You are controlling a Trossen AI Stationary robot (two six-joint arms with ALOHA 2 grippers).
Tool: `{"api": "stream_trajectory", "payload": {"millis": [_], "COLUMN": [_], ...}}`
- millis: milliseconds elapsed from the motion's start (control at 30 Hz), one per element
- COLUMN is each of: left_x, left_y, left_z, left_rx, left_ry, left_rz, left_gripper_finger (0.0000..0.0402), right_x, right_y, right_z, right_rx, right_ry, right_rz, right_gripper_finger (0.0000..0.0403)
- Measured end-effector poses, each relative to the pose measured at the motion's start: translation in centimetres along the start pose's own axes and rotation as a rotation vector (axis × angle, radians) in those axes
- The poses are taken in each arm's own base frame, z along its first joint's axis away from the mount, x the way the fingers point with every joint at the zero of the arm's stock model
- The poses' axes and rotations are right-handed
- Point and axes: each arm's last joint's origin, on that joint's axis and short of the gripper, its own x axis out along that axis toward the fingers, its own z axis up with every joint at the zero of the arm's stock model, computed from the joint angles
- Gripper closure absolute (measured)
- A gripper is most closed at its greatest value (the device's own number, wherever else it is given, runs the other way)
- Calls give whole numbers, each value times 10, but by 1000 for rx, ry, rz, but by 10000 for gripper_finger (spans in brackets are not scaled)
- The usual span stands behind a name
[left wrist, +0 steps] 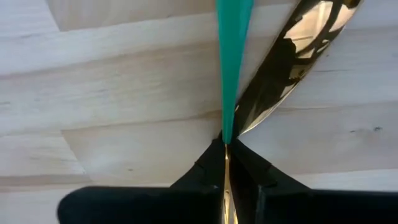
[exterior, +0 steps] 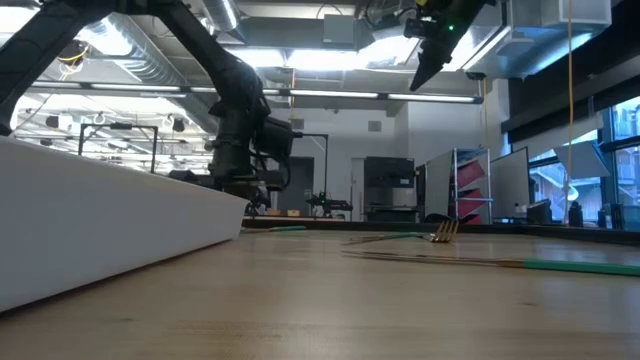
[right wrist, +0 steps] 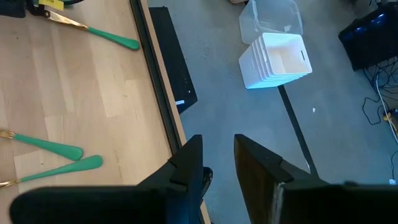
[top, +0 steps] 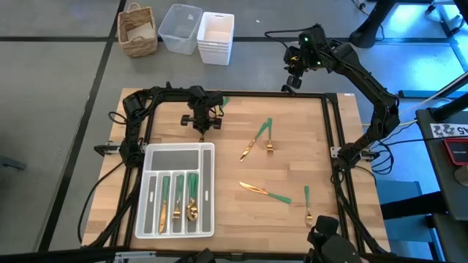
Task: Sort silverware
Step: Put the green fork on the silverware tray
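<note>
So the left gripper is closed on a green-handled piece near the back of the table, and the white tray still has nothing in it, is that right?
Not quite. The left gripper is closed on a green-handled piece near the back of the table, but the white tray is not empty: the high view shows several pieces of silverware already lying in its narrow slots.

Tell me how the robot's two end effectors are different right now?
The left end effector is low over the table, shut on a green-handled utensil. The right end effector hangs high past the table's far edge, fingers apart, holding nothing. Both are dark and have two fingers.
</note>
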Motion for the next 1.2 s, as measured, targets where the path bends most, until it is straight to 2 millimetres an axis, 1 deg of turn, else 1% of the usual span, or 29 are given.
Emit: {"api": "stream_trajectory", "payload": {"millis": [133, 567, 767, 967, 1100, 1200], "left_x": [-5, -43, -75, -104, -123, -138], "left_y": [0, 4, 14, 29, 39, 47], "left_z": [-2, -14, -22, -27, -41, -64], "left_rx": [27, 90, 103, 86, 102, 130], "left_ry": [-3, -62, -108, -181, -180, -110], "left_rz": [-32, -140, -234, -305, -370, -418], "left_gripper_finger": [398, 400, 401, 401, 401, 401], "right_x": [0, 0, 0, 0, 0, 0], "right_y": [0, 0, 0, 0, 0, 2], "right_z": [0, 0, 0, 0, 0, 1], "right_rx": [0, 0, 1, 3, 4, 29], "right_ry": [0, 0, 0, 0, -2, -27], "right_rz": [0, 0, 0, 0, 5, 49], "right_gripper_finger": [308, 308, 308, 308, 308, 308]}}
